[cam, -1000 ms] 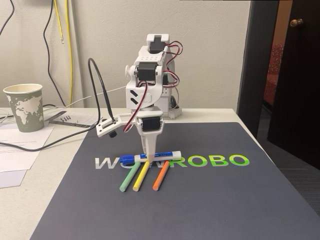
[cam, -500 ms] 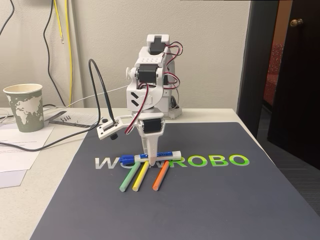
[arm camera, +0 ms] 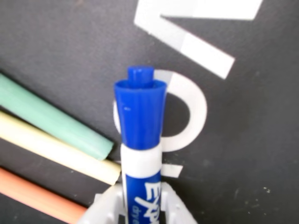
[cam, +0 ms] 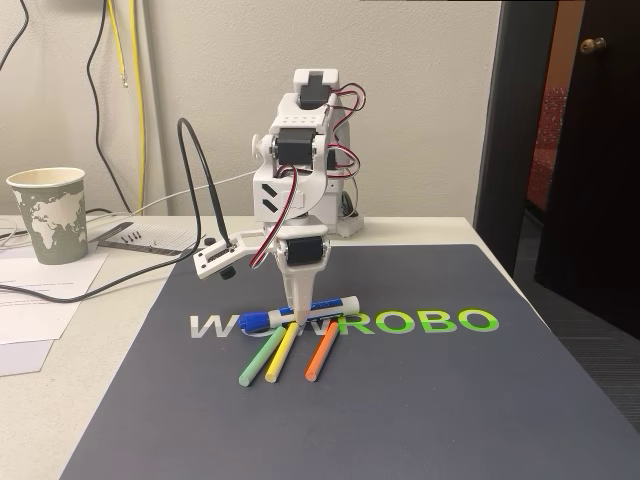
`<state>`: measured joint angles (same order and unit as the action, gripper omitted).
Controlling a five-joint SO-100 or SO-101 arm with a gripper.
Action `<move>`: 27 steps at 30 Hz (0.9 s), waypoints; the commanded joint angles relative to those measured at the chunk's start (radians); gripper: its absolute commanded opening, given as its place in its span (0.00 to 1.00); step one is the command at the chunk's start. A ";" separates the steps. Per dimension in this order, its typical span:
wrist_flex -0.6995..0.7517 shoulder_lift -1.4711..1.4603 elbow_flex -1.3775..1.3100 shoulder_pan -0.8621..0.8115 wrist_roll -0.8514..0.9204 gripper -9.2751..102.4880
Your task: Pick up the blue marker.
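Note:
The blue marker, white barrel with a blue cap at its left end, lies across the logo on the dark mat, its right end tilted slightly up. My gripper points straight down and is shut on the barrel near its middle. In the wrist view the marker runs up from between my white fingers, and the gripper clamps the printed label. The mat lettering shows behind the cap.
Green, yellow and orange sticks lie fanned just in front of the marker, close to my fingers. A paper cup, papers and cables sit left of the mat. A dark door stands at the right.
The wrist has stayed in place and the fingers have closed on the marker. The marker's right end now sits a little higher than before.

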<state>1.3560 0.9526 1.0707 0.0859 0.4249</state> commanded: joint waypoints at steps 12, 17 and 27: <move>0.044 0.032 -0.060 0.008 -0.003 0.10; 0.249 0.021 -0.249 0.011 -0.005 0.10; 0.692 -0.087 -0.801 0.060 -0.106 0.08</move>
<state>1.8776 0.7977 0.3375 0.1289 0.3497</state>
